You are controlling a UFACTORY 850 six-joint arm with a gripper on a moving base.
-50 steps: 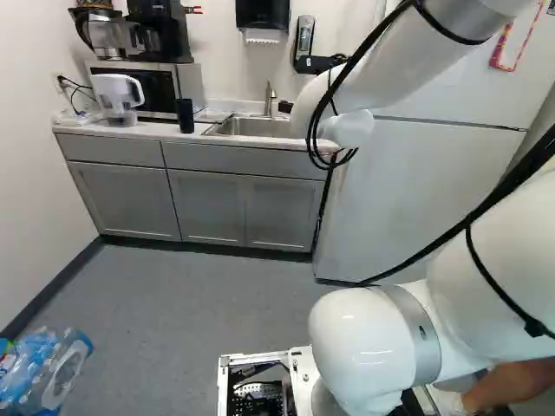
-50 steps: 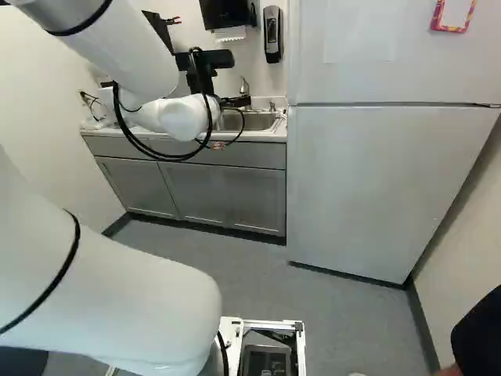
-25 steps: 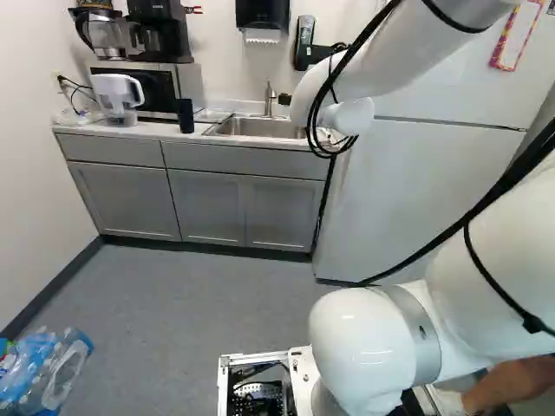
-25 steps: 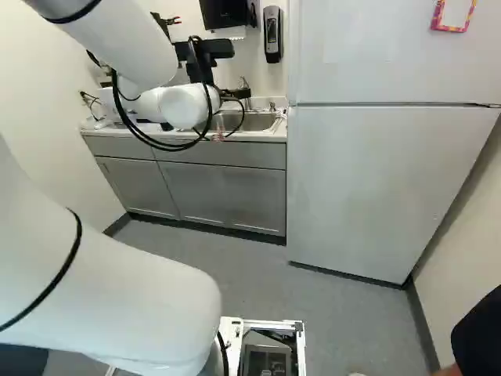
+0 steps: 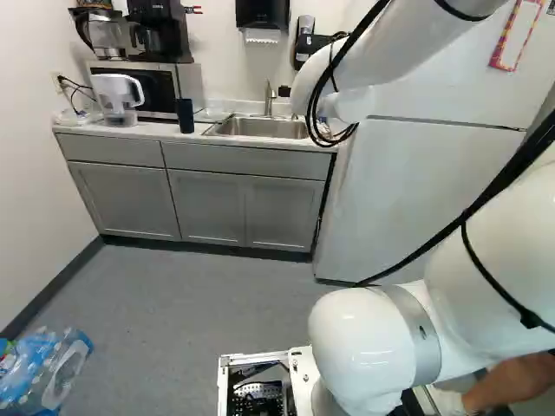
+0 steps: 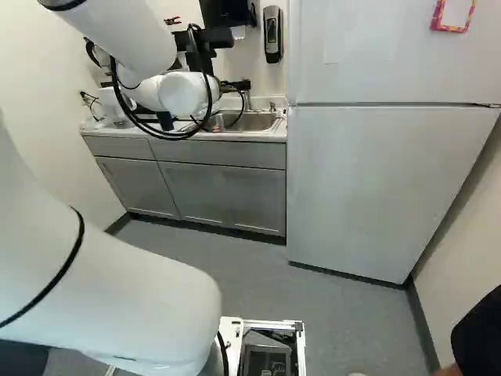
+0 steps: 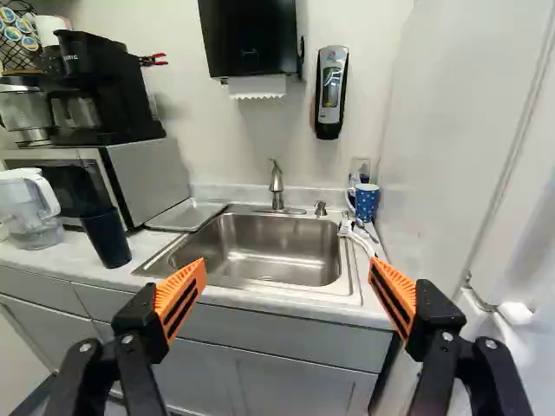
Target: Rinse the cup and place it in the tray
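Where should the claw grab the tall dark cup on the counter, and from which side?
Probably around its middle, with the claw coming in level from the front. The dark cup stands upright and tall, no handle shows, and the microwave is close behind it.

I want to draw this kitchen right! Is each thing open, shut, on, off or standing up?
gripper: open
black cup: upright
dotted blue cup: upright
tray: lying flat
faucet: no water seen running
pitcher: upright
microwave: shut
fridge doors: shut
cabinet doors: shut
paper towel: hanging out
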